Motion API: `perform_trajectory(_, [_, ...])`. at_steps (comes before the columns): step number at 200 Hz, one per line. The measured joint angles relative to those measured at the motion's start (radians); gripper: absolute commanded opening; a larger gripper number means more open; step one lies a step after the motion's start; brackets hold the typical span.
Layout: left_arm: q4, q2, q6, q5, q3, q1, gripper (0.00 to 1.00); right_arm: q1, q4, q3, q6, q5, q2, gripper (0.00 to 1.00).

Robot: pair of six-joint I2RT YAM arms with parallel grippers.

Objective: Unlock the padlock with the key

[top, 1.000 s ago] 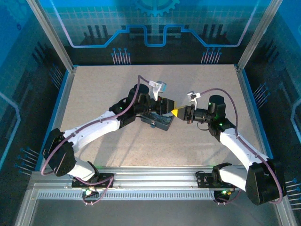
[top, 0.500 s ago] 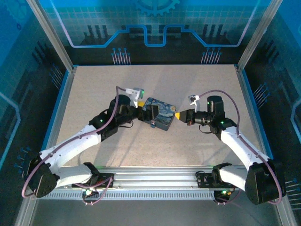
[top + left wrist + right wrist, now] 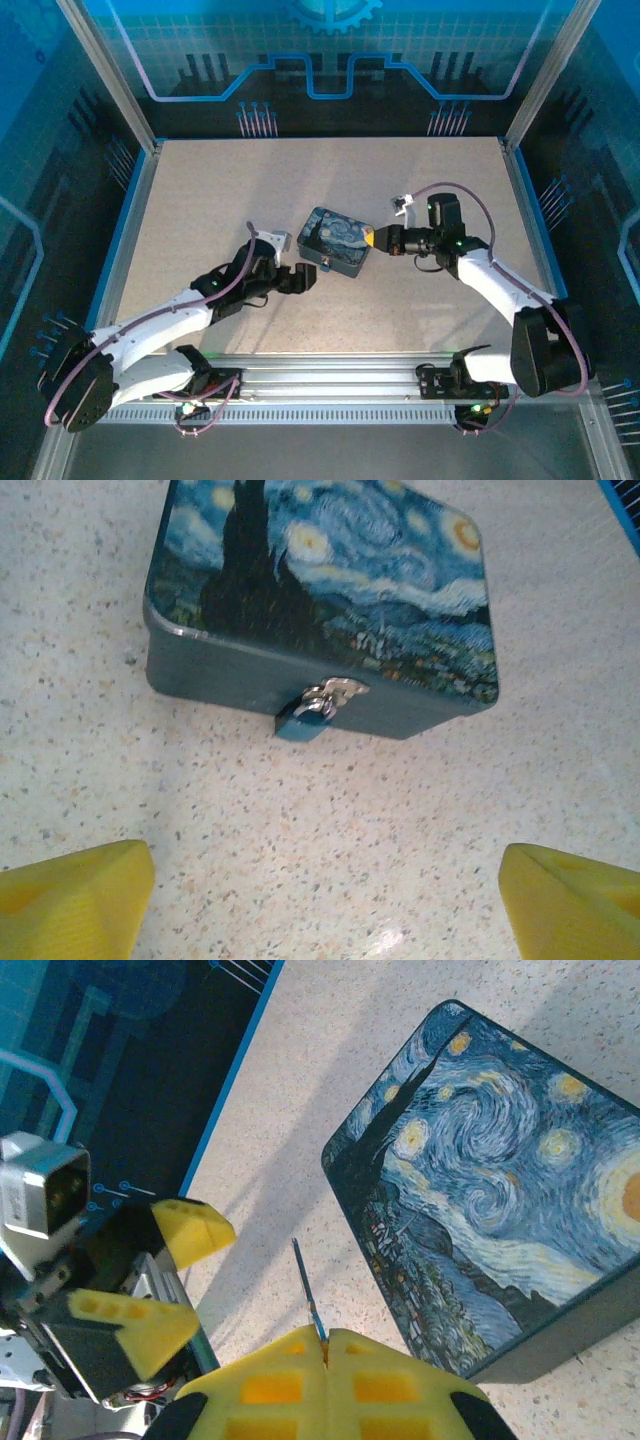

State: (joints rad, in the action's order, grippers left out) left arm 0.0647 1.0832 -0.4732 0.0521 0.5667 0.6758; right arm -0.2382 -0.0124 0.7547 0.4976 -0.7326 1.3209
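Padlock [image 3: 302, 723] on box [image 3: 320, 580] front — speckled beige table [image 3: 220, 190], blue walls [image 3: 200, 50], perhaps glass.

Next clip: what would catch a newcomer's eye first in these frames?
The box with its swirling starry-night print sits centred on the table, a small blue padlock hanging on its front wall. Beside the box, the right gripper is shut on the thin key, while the left gripper hangs open, facing the padlock.
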Motion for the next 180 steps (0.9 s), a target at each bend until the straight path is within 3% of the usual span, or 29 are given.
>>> perform_trajectory(51, [-0.113,0.030,-0.021,-0.050,-0.072,0.000,0.87,-0.016,0.018,0.067,0.020,0.000,0.126,0.00])
perform_trajectory(180, [-0.359,0.344,-0.048,-0.148,-0.074,0.042,0.83,-0.039,0.027,0.188,0.025,0.000,0.399,0.00])
